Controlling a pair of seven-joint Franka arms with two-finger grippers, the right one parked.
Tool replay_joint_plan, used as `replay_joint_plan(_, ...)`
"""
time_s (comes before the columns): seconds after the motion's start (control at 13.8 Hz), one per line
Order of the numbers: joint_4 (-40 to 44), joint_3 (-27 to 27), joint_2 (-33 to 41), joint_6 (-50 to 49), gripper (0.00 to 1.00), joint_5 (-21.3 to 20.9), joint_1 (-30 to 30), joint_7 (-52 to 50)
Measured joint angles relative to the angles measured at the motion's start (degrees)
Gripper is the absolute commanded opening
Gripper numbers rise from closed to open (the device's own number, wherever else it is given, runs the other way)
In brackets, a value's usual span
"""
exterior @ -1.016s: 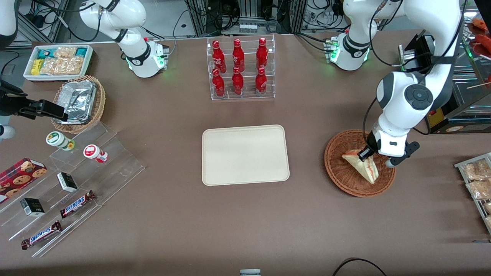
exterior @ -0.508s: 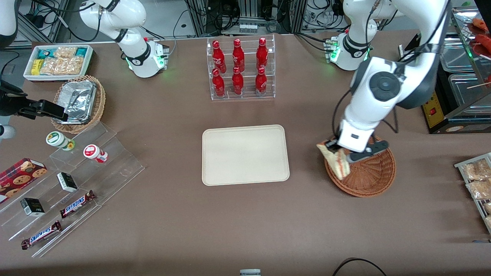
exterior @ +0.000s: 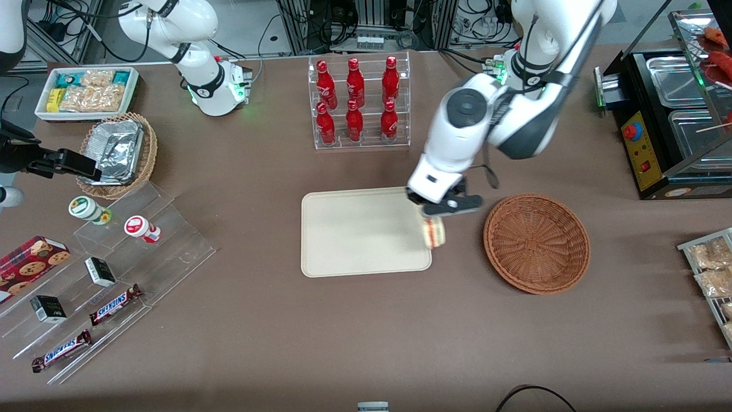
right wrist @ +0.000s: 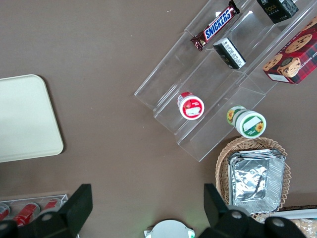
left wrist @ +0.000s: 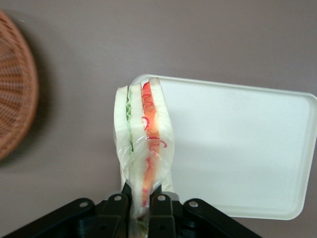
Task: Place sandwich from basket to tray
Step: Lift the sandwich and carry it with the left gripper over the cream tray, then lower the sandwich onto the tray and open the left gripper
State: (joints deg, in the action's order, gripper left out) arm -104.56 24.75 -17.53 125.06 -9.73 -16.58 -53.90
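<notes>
My gripper (exterior: 433, 216) is shut on the sandwich (exterior: 434, 232), a plastic-wrapped wedge of white bread with red-orange and green filling (left wrist: 143, 134). It hangs in the air over the tray's edge nearest the basket. The cream tray (exterior: 354, 229) lies flat at the table's middle, also seen in the wrist view (left wrist: 237, 148) and the parked arm's view (right wrist: 25, 119). The reddish-brown wicker basket (exterior: 536, 243) sits beside the tray toward the working arm's end, with nothing in it; its rim (left wrist: 15, 94) shows in the wrist view.
A clear rack of red bottles (exterior: 357, 103) stands farther from the front camera than the tray. Acrylic steps with snacks (exterior: 97, 274), a tan basket holding a foil container (exterior: 117, 151) and a white snack box (exterior: 86, 91) lie toward the parked arm's end. A steel warmer (exterior: 675, 114) stands at the working arm's end.
The gripper lifted the sandwich out of the basket and carried it sideways to the tray's edge. The basket is left with nothing in it.
</notes>
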Motion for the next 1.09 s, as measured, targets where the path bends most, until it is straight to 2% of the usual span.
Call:
replay_joint_plan(0.22,4.81,0.05,-6.92,0.00,0.00,-5.48,-5.90,-5.51)
replay_joint_plan(0.58,10.43,0.03,-16.67,0.27,0.00,-11.05,-10.14,-5.93)
replay_joint_plan(1.09,16.64,-0.02,-23.68,3.33,0.00,-12.77,-12.66,-6.26)
